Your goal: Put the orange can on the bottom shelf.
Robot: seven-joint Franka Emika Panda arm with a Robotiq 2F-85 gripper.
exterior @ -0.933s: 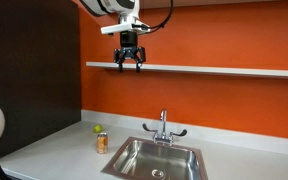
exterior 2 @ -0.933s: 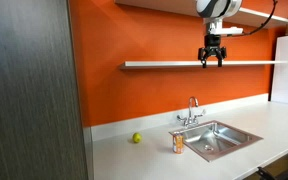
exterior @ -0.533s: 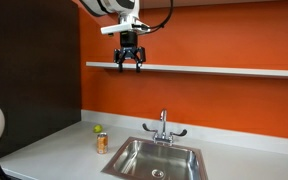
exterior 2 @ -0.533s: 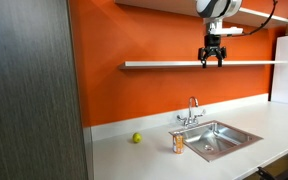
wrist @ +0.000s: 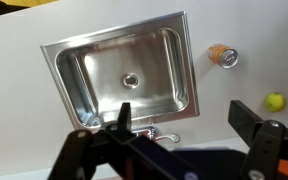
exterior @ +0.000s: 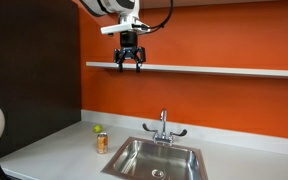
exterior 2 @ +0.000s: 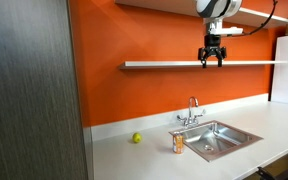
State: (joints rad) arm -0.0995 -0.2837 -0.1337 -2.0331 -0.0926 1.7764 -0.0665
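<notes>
Right now our gripper [exterior: 130, 62] hangs up at the shelf [exterior: 224, 71], fingers spread wide and holding nothing. The can [exterior: 102, 143] stands upright on the counter [exterior: 44, 152] well below, just beside the sink [exterior: 156, 160] rim and near a fruit [exterior: 97, 129]. We risk an off-centre descent tipping the can into the basin, or nudging the fruit.

Nothing has visibly changed between the earlier pictures and now. In both exterior views the black two-fingered gripper [exterior: 130, 67] [exterior 2: 213, 63] hangs at the same spot just in front of the long thin white-grey wall shelf [exterior: 224, 71] [exterior 2: 164, 65], its fingers spread as wide as before. The small upright orange can [exterior: 102, 143] [exterior 2: 179, 144] has not shifted, well below the shelf. The wrist view has no earlier picture for comparison.
</notes>
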